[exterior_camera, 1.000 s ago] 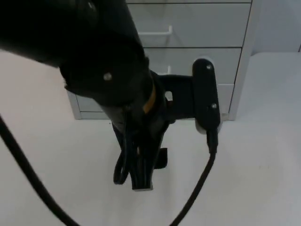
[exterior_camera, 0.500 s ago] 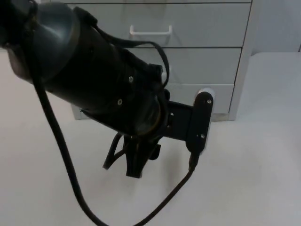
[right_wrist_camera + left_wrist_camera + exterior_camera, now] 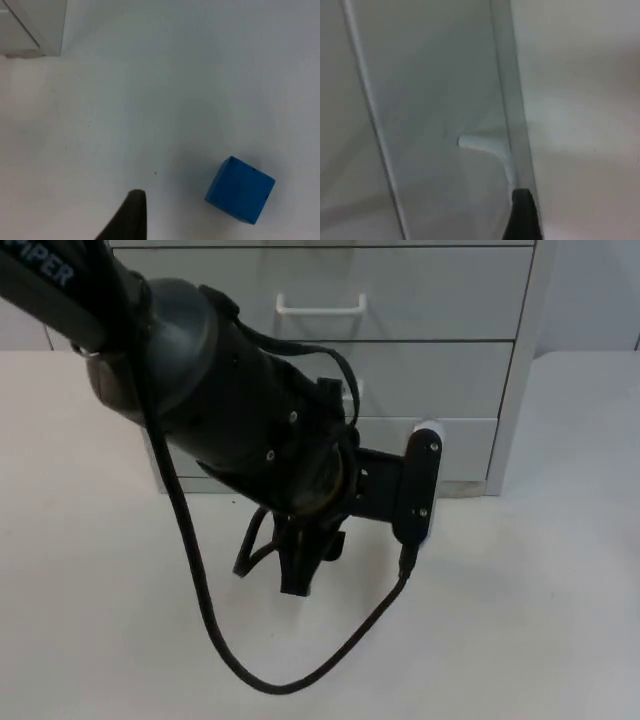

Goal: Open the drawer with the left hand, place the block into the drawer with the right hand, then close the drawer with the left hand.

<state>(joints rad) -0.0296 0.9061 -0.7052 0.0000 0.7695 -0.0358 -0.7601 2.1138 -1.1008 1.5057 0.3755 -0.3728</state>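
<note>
Findings, largest item first.

Table: white, with the cabinet standing at its far edge. All the drawer fronts you can see on the cabinet sit flush, so no drawer is open yet.

Left arm: over the last second it has drawn back from the top camera and swung down in front of the cabinet's lower drawers. The top handle, which was partly covered earlier, is now fully exposed. The arm still hides most of the middle and lower fronts.

Left gripper: it hangs low, just near of the cabinet foot, with nothing in it. You cannot tell from these views how far open it is. Its wrist view looks along a drawer front at a white handle close ahead, with no contact yet. Which drawer that handle belongs to is not clear.

Right gripper: it waits above the table, off the cabinet's corner. Its opening cannot be judged.

Block: blue, lying on bare table near the right gripper and untouched.

Assessment: the arm's shift is the approach to the handle. You are at step one, with the pull, the placing and the closing all outstanding.
</note>
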